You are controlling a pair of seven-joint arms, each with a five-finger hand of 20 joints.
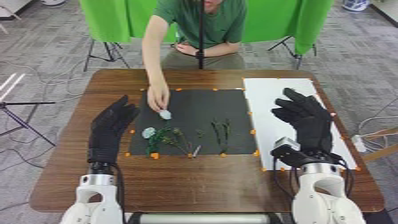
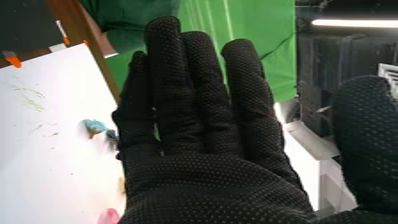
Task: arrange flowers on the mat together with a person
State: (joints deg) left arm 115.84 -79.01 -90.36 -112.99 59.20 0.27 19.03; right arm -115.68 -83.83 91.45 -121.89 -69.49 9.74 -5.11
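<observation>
Right hand (image 1: 304, 120): fingers straight, slightly spread, thumb well apart, nothing pinched. It was over the white sheet (image 1: 266, 92), at three o'clock from the dark mat (image 1: 197, 102). Left hand (image 1: 110, 126): nine o'clock, fingers extended, nothing held. On the mat, a person's hand (image 1: 158, 97) was at a pale flower (image 1: 165, 114), toward ten; a white bloom (image 1: 147, 132) lay toward eight, thin stems (image 1: 224, 136) toward four. Judged: light, soft blooms, easily crushed; stems slender, probably bendy. Best hold: gentle pinch just below the bloom.
</observation>
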